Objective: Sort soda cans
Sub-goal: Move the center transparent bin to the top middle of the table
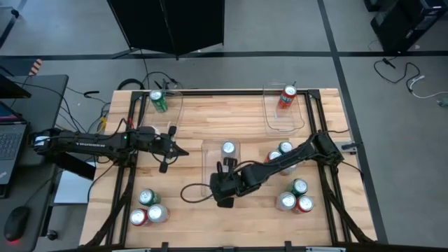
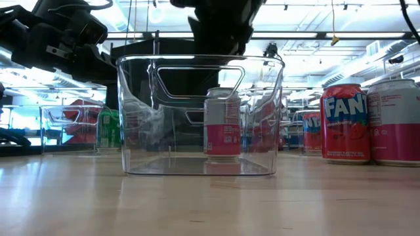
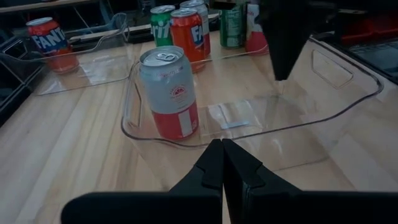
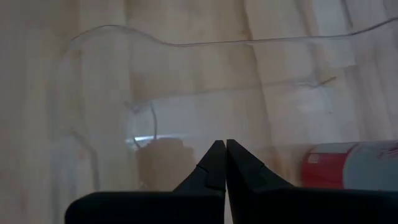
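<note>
A clear middle bin (image 1: 210, 171) holds one silver-white can with a red base (image 1: 228, 148) (image 3: 169, 93) (image 2: 222, 122), upright at its far end. My right gripper (image 1: 222, 183) (image 4: 221, 155) hangs shut over the bin's near end, pointing down, and touches nothing. My left gripper (image 1: 182, 150) (image 3: 222, 163) is shut, level, left of that bin. A green can (image 1: 159, 101) stands in the far left bin and a red can (image 1: 287, 96) in the far right bin. Loose cans stand at near left (image 1: 147, 208) and at right (image 1: 294, 196).
Three more cans (image 1: 280, 152) stand beside my right arm's forearm. Clear bins sit at far left (image 1: 175, 105) and far right (image 1: 273, 115). Black frame rails (image 1: 126, 175) run along the table's sides. Bare wood lies between the left cans and the middle bin.
</note>
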`<state>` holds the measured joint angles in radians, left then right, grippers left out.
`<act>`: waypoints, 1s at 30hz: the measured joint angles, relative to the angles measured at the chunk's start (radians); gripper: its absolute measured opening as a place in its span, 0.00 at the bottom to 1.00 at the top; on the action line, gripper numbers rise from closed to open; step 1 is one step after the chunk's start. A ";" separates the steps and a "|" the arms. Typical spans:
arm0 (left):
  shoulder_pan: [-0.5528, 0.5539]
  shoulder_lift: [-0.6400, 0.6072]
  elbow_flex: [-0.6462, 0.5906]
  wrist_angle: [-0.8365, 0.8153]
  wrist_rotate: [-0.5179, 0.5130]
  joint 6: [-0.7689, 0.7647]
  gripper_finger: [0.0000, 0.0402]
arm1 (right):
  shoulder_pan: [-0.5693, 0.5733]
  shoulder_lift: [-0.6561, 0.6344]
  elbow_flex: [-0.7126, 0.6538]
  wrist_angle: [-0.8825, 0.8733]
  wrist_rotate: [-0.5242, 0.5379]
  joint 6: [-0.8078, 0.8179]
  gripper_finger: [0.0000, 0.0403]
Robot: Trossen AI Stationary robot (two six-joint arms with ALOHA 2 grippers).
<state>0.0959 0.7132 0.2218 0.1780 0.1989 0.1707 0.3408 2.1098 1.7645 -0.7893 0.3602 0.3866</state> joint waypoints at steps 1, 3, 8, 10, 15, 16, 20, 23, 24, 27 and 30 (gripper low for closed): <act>0.000 0.000 0.000 0.000 0.000 0.000 0.01 | -0.005 0.000 0.000 0.002 0.003 -0.002 0.00; 0.000 0.000 0.000 0.000 0.000 0.000 0.01 | -0.010 -0.009 -0.001 0.003 0.005 -0.004 0.00; 0.000 0.000 0.000 0.001 0.000 -0.001 0.01 | 0.018 -0.065 0.001 0.065 -0.090 -0.019 0.00; 0.000 0.000 0.000 0.001 0.000 -0.001 0.01 | 0.037 -0.064 0.001 0.109 -0.168 -0.028 0.00; 0.000 0.000 0.000 0.002 -0.001 -0.001 0.01 | 0.083 -0.043 -0.002 0.139 -0.256 -0.006 0.00; 0.000 0.000 0.000 0.003 -0.001 -0.001 0.01 | 0.089 -0.040 -0.002 0.145 -0.256 0.006 0.00; 0.000 0.000 0.000 0.005 -0.003 -0.001 0.01 | 0.098 -0.032 -0.012 0.123 -0.245 0.046 0.00; 0.000 0.000 0.000 0.004 -0.008 -0.006 0.01 | 0.092 -0.032 -0.020 0.086 -0.203 0.064 0.00; 0.000 0.000 0.000 0.004 -0.008 -0.007 0.01 | 0.086 -0.032 -0.022 0.068 -0.202 0.067 0.00; 0.000 0.000 0.000 0.002 -0.008 -0.013 0.01 | 0.063 -0.034 -0.033 0.055 -0.198 0.077 0.00; 0.000 0.000 0.000 0.000 -0.008 -0.013 0.01 | 0.038 -0.033 -0.037 0.038 -0.147 0.062 0.00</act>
<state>0.0959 0.7132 0.2218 0.1776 0.1905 0.1577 0.3785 2.0769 1.7278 -0.7516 0.2128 0.4490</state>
